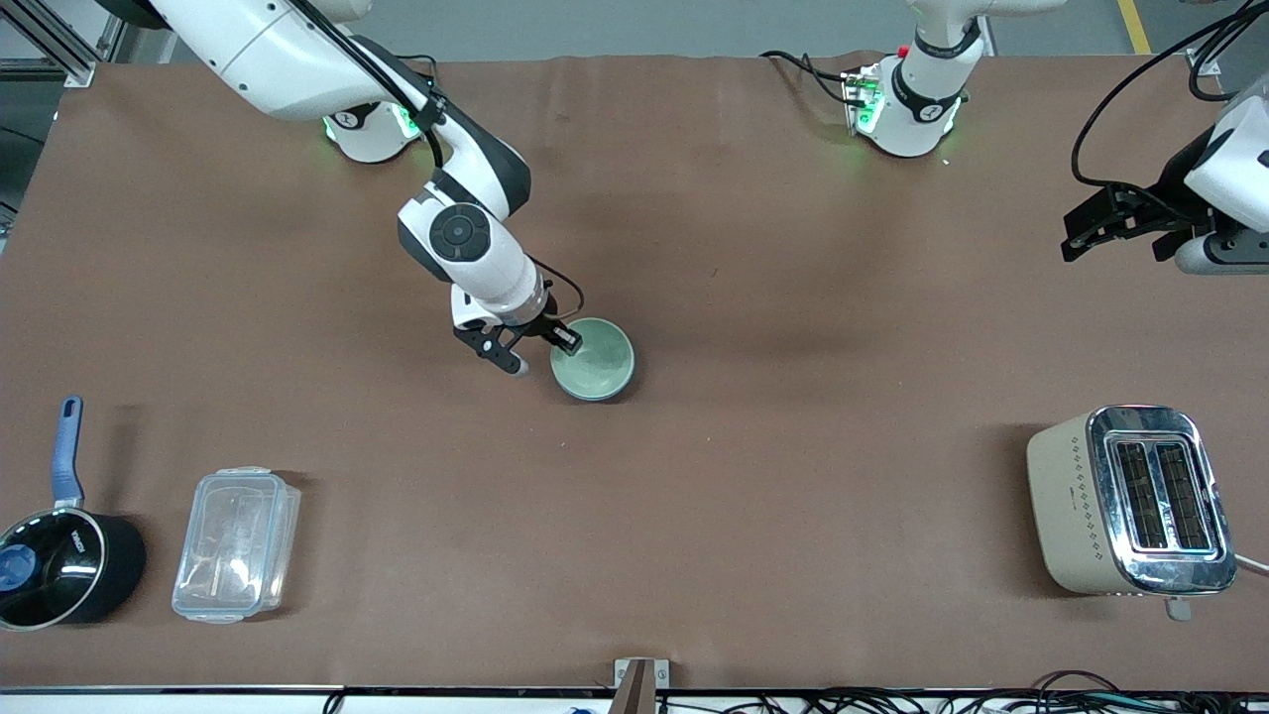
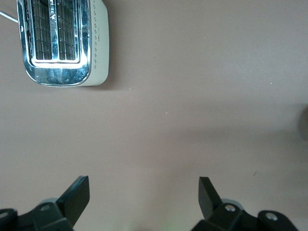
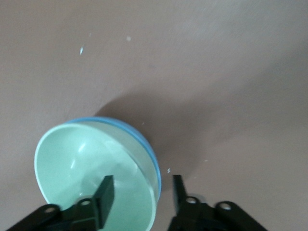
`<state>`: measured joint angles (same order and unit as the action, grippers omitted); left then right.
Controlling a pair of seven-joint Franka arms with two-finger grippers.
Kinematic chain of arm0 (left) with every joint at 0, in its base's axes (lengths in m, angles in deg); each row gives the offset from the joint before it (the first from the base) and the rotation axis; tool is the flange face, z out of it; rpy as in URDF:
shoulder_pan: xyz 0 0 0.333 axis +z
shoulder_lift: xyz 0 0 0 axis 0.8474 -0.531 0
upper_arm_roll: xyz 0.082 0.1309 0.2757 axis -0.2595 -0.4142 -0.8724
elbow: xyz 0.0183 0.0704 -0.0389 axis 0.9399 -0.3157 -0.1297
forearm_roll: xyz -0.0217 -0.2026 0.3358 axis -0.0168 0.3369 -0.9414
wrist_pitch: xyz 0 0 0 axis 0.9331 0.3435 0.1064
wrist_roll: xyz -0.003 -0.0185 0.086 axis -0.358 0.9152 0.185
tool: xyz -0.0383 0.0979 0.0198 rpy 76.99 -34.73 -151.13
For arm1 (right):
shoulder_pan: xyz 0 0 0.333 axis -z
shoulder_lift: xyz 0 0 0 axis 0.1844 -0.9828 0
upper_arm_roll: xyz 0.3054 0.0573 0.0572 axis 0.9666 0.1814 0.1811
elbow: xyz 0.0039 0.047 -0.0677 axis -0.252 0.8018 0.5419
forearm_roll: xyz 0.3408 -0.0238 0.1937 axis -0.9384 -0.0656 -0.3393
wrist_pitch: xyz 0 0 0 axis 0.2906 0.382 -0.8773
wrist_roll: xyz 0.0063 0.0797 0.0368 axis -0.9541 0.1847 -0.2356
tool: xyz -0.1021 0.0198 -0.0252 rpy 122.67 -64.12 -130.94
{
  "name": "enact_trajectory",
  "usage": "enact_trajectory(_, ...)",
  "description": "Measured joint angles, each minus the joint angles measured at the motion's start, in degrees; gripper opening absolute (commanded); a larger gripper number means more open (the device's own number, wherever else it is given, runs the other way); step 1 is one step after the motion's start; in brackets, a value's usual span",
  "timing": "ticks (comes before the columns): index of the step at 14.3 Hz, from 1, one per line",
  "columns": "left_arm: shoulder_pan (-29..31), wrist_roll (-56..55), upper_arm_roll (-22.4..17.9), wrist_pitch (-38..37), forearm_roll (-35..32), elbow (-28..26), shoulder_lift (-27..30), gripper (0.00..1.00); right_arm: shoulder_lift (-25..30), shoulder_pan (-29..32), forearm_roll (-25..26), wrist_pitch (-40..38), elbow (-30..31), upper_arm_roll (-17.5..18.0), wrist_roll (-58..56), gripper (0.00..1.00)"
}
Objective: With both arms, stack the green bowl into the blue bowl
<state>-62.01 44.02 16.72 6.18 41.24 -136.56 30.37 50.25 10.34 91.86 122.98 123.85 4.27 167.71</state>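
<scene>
The green bowl [image 1: 593, 359] sits inside the blue bowl near the middle of the table. In the right wrist view the green bowl [image 3: 91, 168] fills the blue bowl [image 3: 145, 141], which shows only as a thin blue rim around it. My right gripper [image 1: 542, 354] is open and straddles the bowls' rim on the side toward the right arm's end. One finger is inside the green bowl and one is outside, as the right wrist view [image 3: 143, 183] shows. My left gripper [image 1: 1071, 236] is open and empty, waiting over bare table at the left arm's end; it also shows in the left wrist view [image 2: 143, 185].
A beige and chrome toaster [image 1: 1130, 501] stands near the front camera at the left arm's end, also in the left wrist view [image 2: 60, 41]. A black saucepan with a blue handle [image 1: 59, 565] and a clear plastic container [image 1: 236, 543] lie near the front camera at the right arm's end.
</scene>
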Motion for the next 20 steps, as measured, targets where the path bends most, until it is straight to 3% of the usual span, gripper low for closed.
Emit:
enact_trajectory(4,-0.08,0.0,0.01,0.02,0.0,-0.08,-0.19,1.0,3.67,2.04,0.22,-23.26,-9.93,-0.33,-15.47,1.0)
enact_trajectory(7,-0.44,0.0,0.02,0.46,0.0,0.18,-0.28,1.0,8.35,3.42,-0.15,-33.42,-14.29,-4.47,-30.04,1.0)
enact_trajectory(11,-0.62,0.0,0.05,0.53,0.0,1.02,-0.47,1.0,17.18,3.63,-7.72,-38.82,-14.72,-16.11,-51.74,1.0)
enact_trajectory(14,-0.62,-0.03,0.04,0.53,0.0,1.15,-0.59,1.0,22.97,3.76,-9.99,-40.37,-14.16,-24.11,-63.86,1.0)
enact_trajectory(20,-0.61,-0.13,0.03,0.53,0.0,1.32,-0.66,1.0,30.38,3.67,-15.74,-42.45,-12.61,-34.75,-75.09,1.0)
